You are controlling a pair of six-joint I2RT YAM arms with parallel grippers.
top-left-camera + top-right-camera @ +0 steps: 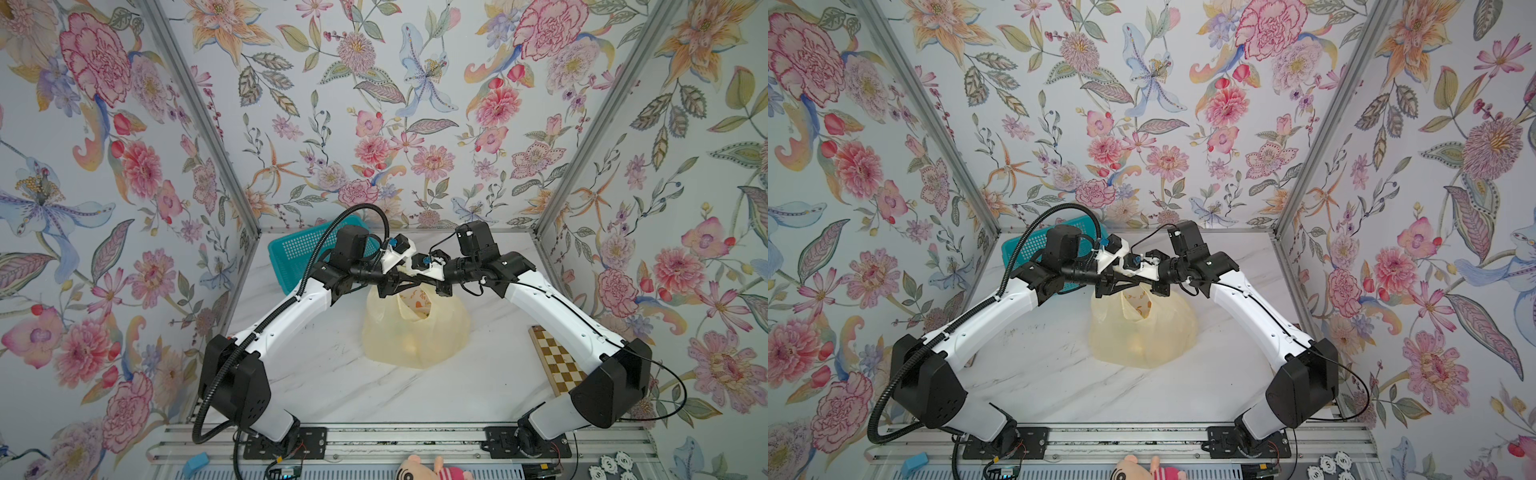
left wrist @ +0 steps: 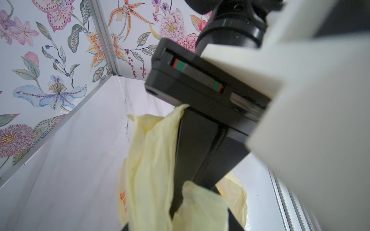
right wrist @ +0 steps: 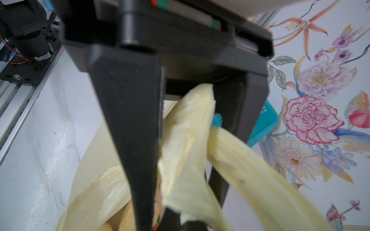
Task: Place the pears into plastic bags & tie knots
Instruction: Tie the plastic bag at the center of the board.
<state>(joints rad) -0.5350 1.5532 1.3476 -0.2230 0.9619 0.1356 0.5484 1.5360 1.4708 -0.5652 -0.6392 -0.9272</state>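
Left gripper (image 3: 180, 204): looms close in the right wrist view, jaws apart, a pale-yellow handle strip (image 3: 188, 124) passing loosely between them.
Right gripper (image 2: 180, 196): jaws closed, pinching a handle strip at the tips.
Plastic bag (image 1: 415, 336): mid-table on the marble table (image 1: 332, 382), directly beneath both grippers.
Pears (image 3: 124, 220): inside the bag.
Basket (image 1: 291, 249): teal, back-left, behind the left arm.
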